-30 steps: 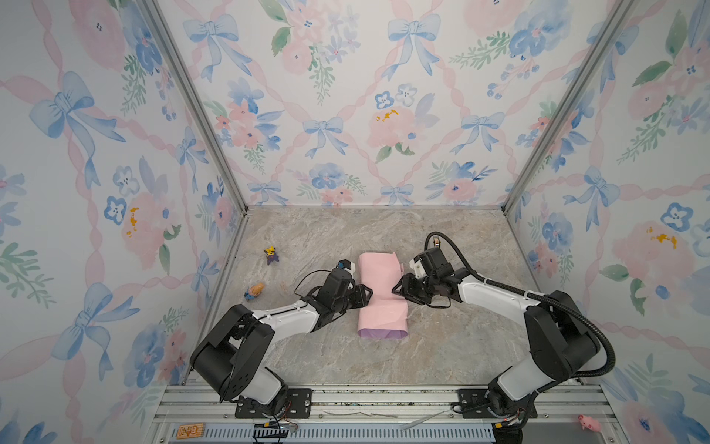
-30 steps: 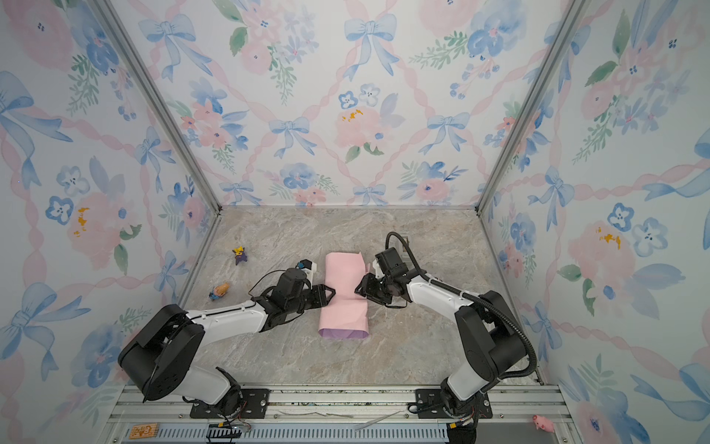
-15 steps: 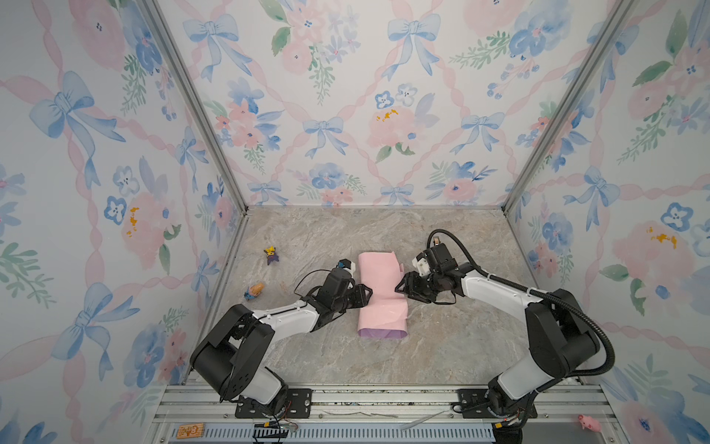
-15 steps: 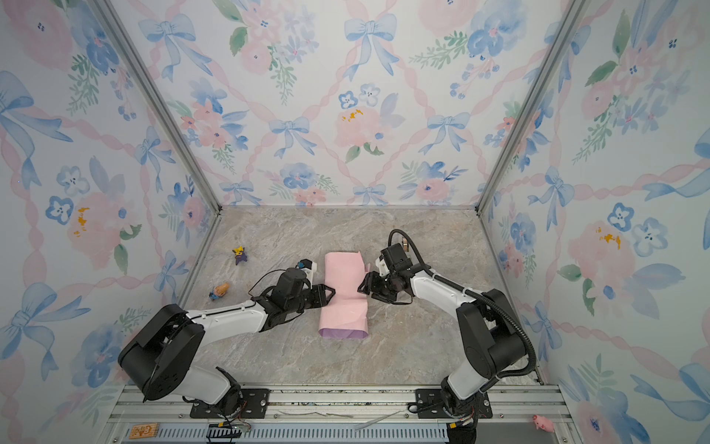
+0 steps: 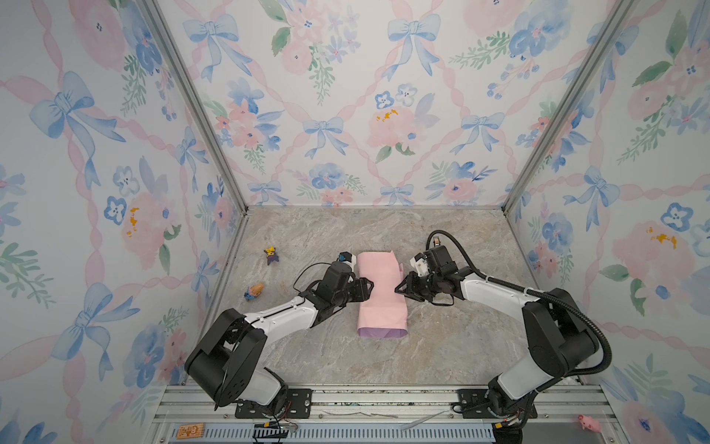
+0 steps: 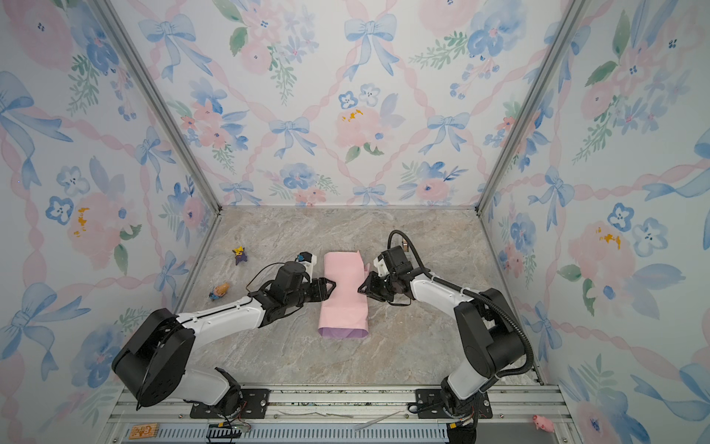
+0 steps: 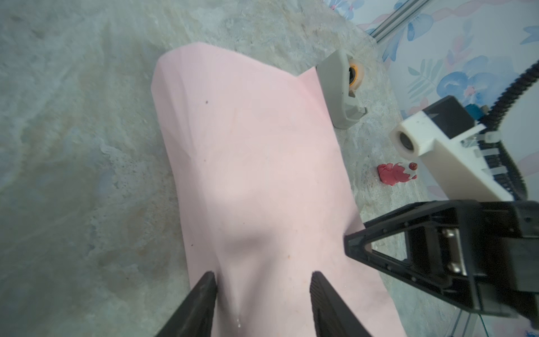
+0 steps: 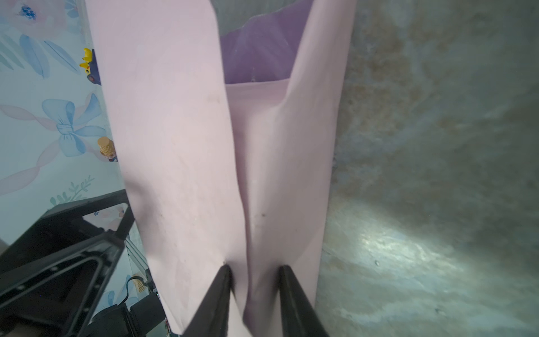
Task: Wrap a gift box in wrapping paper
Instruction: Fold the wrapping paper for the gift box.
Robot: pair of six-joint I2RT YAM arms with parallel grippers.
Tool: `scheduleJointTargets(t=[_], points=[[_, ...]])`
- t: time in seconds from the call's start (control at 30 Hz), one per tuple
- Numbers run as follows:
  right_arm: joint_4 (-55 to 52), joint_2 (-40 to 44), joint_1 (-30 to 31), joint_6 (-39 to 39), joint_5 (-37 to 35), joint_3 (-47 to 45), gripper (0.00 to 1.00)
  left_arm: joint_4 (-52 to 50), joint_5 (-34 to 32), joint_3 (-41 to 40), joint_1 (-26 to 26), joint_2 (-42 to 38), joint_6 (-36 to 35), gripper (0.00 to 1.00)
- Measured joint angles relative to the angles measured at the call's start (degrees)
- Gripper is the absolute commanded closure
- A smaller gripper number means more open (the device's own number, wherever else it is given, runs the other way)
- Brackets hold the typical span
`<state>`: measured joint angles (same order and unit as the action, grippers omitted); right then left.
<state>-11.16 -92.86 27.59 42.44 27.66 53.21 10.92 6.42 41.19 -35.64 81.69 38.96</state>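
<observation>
Two pincers flank the wrapping paper (image 5: 381,296), which lies folded pink side out in the middle of the desk (image 5: 384,361), with lilac showing at its near end. Left pincer (image 7: 264,281) stands open, its fingers straddling a raised ridge of paper. Right pincer (image 8: 254,272) sits narrower around a fold at the opposite edge; whether it clamps, I cannot tell. The gift box is hidden.

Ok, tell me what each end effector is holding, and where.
Right end effector sits around a raised fold at one side of the wrapping paper. Left end effector straddles a ridge of it, jaws apart, gripping nothing.
</observation>
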Motion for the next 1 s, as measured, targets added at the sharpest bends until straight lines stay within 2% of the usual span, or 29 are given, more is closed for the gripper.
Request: scheduleJointTargets(t=[0.13,0.23,0.5,0.57,0.63,0.7,0.8,1.0], points=[[0.94,0.0,0.17,0.55,-0.22,-0.07,0.73,-0.74,0.04,4.24,0.0,-3.26,-3.43,0.63],[1.25,0.0,0.26,0.83,-0.37,-0.11,0.73,0.15,1.29,5.25,-0.17,-3.78,-5.16,0.69],[0.68,0.59,0.37,0.92,-1.51,-0.22,0.67,0.68,5.18,5.07,-2.73,5.31,-7.48,0.76],[-0.42,1.14,0.35,0.74,-2.21,-0.2,0.6,0.52,5.57,4.52,-3.02,6.38,-7.8,0.76],[-2.36,1.75,0.28,0.02,-2.93,-0.17,0.4,0.31,5.62,3.67,-3.08,6.54,-8.46,0.77],[-4.9,2.12,0.0,-0.7,-3.3,0.48,0.31,0.09,5.62,3.17,-3.08,6.54,-9.03,0.76],[-9.03,2.25,-0.55,-2.49,-3.76,3.15,0.25,0.11,5.62,2.51,-3.23,6.56,-9.99,0.77],[-14.64,0.35,-0.92,-6.82,-4.07,11.45,0.24,0.24,5.62,2.43,-3.48,6.56,-11.61,0.77]])
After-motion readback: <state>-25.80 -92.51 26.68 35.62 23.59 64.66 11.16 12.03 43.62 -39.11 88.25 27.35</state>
